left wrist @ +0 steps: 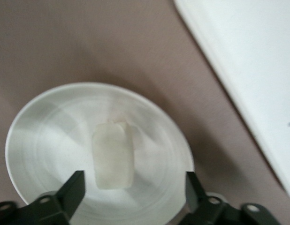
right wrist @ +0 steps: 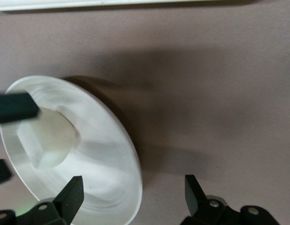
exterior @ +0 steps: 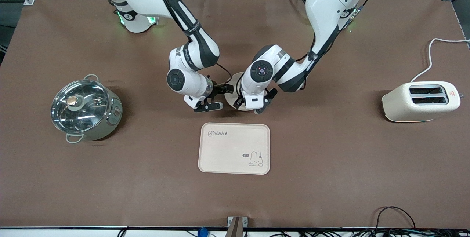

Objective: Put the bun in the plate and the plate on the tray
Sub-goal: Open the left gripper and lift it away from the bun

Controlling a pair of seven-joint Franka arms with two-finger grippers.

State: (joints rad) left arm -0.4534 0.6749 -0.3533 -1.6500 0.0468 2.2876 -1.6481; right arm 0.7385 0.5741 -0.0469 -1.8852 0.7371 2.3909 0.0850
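Note:
The round cream-white plate [exterior: 230, 99] lies on the brown table, just farther from the front camera than the rabbit-printed tray [exterior: 234, 148]. The arms hide most of it. The small pale bun [left wrist: 113, 154] lies in the plate [left wrist: 27, 122]; it also shows in the right wrist view [right wrist: 49, 138]. My left gripper [left wrist: 133, 187] is open over the plate, its fingers wide apart and clear of the bun. My right gripper [right wrist: 133, 192] is open at the plate's rim [right wrist: 128, 154] toward the right arm's end, one finger over the plate and one over the table.
A steel pot with a glass lid [exterior: 85, 108] stands toward the right arm's end of the table. A cream two-slot toaster [exterior: 422, 102] with a white cord stands toward the left arm's end. The tray's edge shows in both wrist views [left wrist: 248, 70] [right wrist: 112, 3].

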